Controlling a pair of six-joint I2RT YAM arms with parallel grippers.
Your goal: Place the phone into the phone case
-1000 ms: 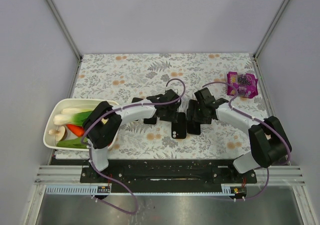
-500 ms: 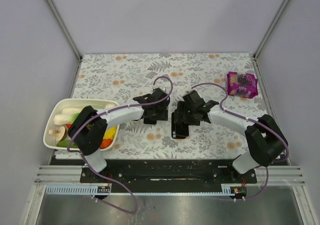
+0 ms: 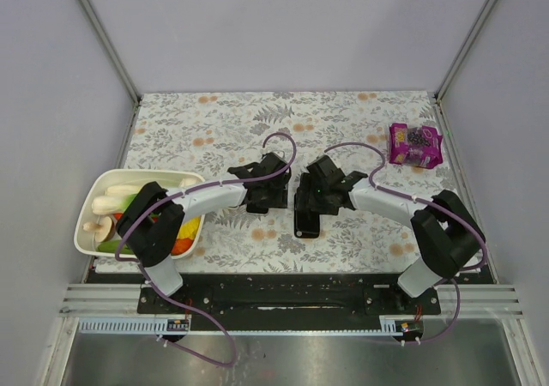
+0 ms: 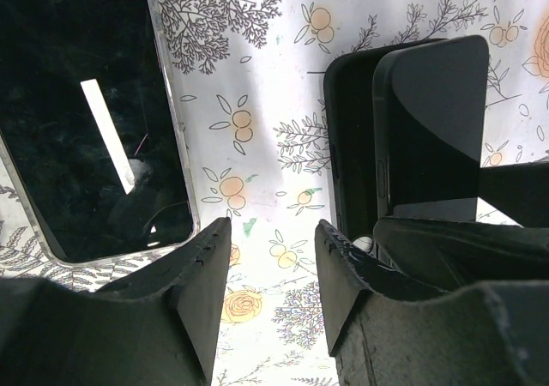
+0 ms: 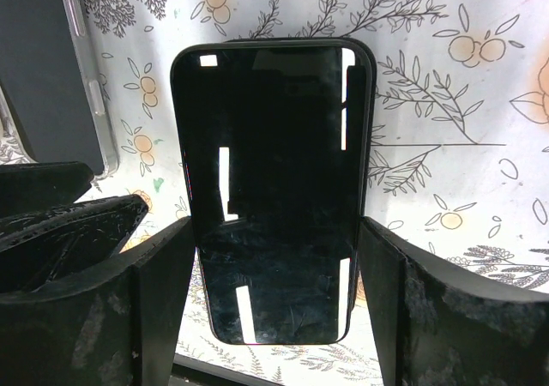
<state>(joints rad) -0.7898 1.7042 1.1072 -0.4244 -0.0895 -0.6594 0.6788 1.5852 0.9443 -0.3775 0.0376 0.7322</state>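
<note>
Floral tablecloth lies under a glossy, round-cornered black phone clamped in right jaws; left jaws apart.

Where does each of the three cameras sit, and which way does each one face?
Top external: above and behind the arms, looking down on the table; both arms show whole.
Left wrist: on the left arm, looking down past the open left hand at a clear-rimmed dark slab.
Right wrist: on the right arm, looking down at the phone gripped by the right hand.
Shared: both wrist views show that slab and phone.
</note>
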